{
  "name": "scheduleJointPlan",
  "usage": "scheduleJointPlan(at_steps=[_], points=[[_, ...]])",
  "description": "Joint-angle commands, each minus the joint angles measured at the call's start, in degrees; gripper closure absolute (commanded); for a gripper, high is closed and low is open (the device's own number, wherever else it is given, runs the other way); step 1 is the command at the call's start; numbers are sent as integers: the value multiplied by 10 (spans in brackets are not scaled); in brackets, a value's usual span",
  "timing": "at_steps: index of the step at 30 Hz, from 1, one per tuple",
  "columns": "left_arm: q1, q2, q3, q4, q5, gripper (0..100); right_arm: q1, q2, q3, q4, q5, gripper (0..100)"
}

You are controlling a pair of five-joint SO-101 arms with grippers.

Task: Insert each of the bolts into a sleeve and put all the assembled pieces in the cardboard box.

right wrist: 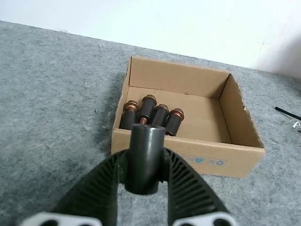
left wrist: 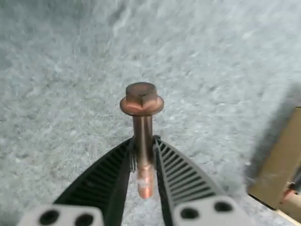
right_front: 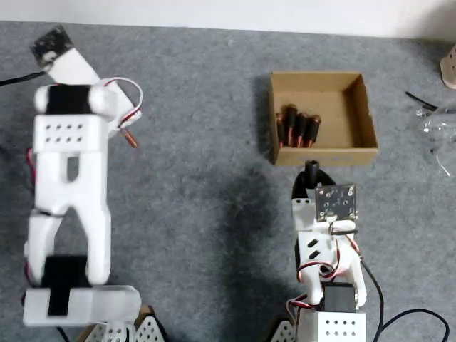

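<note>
Left claw pinching bolt, right claw pinching sleeve before cardboard box, four assembled pieces inside, black wire nearby

No legible text, symbols blurred (box front)

A copper hex-head bolt, upper left of the high view, is pinched by its shank in the left gripper, a dark sleeve is clamped in the right gripper just below the open cardboard box, upper right, holding four assembled pieces side by side.
</note>
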Motion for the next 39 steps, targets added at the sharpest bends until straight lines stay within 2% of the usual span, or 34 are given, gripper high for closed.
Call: scheduleJointPlan(at_steps=[1,6,12,18,22,27,32,37,39], points=[[12,-94,-28,29,-63,994,6,-12,60,-22,1,994],[13,-179,-27,81,-168,994,6,-12,60,-22,1,994],[9,-284,56,88,-174,994,6,-12,60,-22,1,994],[11,-450,185,82,-175,994,6,-12,60,-22,1,994],[12,-581,300,24,-180,994,6,-12,60,-22,1,994],[13,-731,480,-104,-269,994,6,-12,60,-22,1,994],[19,-838,653,-239,-267,994,6,-12,60,-21,1,994],[115,-901,820,-321,-248,994,6,-12,60,-21,1,994],[127,-925,869,-357,-248,994,6,-12,60,-21,1,994]])
